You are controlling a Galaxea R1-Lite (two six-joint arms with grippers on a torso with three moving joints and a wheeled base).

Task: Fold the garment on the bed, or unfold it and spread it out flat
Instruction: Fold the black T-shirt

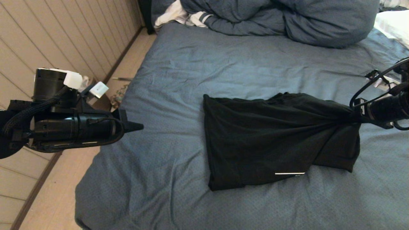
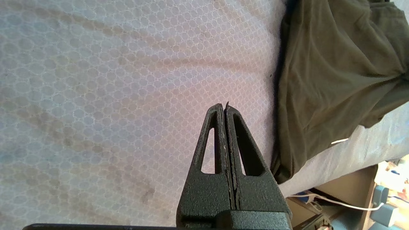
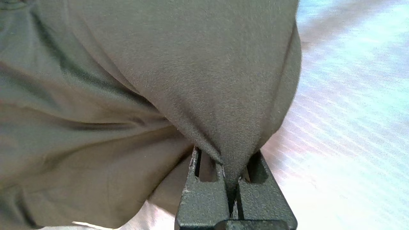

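Note:
The garment (image 1: pixel 271 140), a black T-shirt, lies partly folded on the slate-blue bed (image 1: pixel 179 80), right of centre. Its right end bunches into a point where my right gripper (image 1: pixel 359 118) is shut on it. In the right wrist view the cloth (image 3: pixel 191 64) is drawn taut into the closed jaws of that gripper (image 3: pixel 230 179). My left gripper (image 1: pixel 139 127) hovers over the bed's left side, shut and holding nothing, well left of the shirt. Its tips (image 2: pixel 223 108) hang above bare sheet, with the garment (image 2: pixel 332 70) off to one side.
A bulky blue-grey duvet (image 1: pixel 287 19) is heaped at the far end, with a white striped cloth (image 1: pixel 179 16) beside it and a white pillow (image 1: pixel 393 25) at the far right. The bed's left edge (image 1: pixel 105 150) drops to a wooden floor by a panelled wall.

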